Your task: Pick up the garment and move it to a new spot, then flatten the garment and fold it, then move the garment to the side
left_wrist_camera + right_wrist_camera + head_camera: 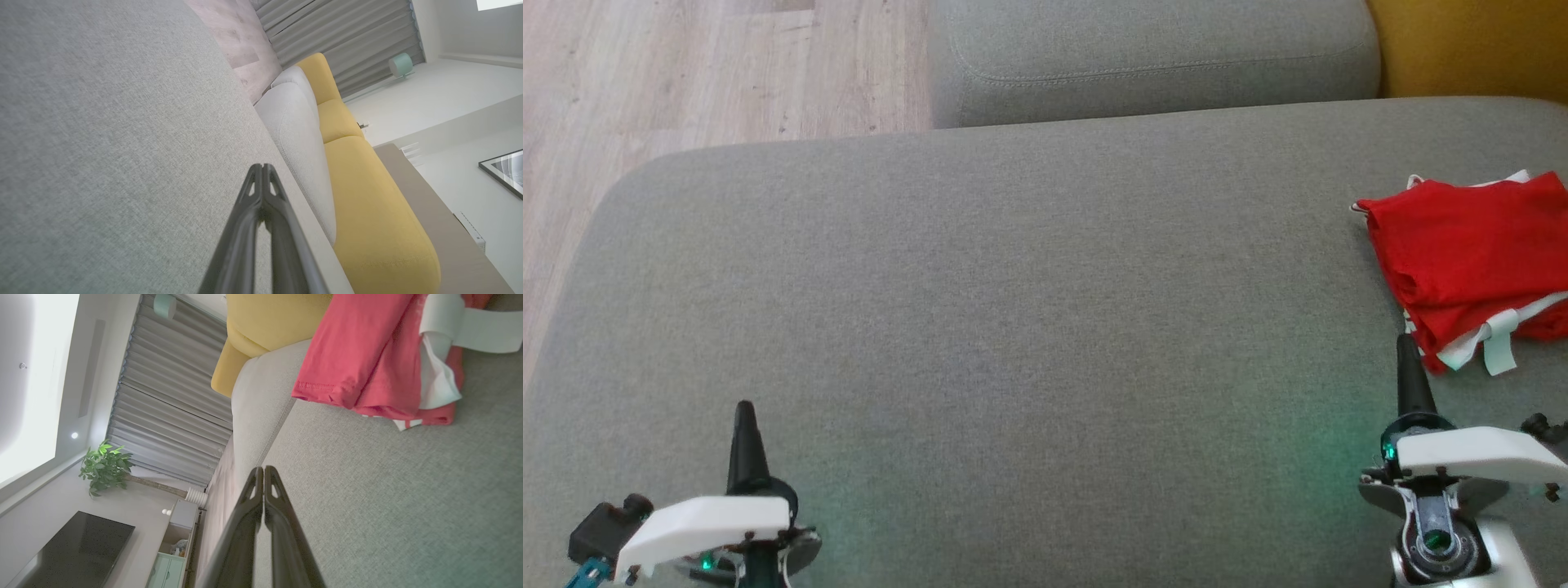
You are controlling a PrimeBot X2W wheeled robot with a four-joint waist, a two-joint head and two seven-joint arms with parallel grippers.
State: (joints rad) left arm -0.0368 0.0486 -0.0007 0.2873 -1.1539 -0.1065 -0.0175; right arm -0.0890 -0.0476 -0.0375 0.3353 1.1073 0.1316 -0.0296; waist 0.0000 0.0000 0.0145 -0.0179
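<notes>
Red garment (1470, 261): folded, on sofa (1013, 327), just beyond R fingers (1410, 376). L fingers (744, 441), R fingers: pressed together, empty.

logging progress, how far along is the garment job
Looks finished: the red garment with white trim lies folded on the grey fabric sofa cushion, far right. Nothing in hand: the left gripper and right gripper are shut, empty, apart from it. Nothing visibly left.
</notes>
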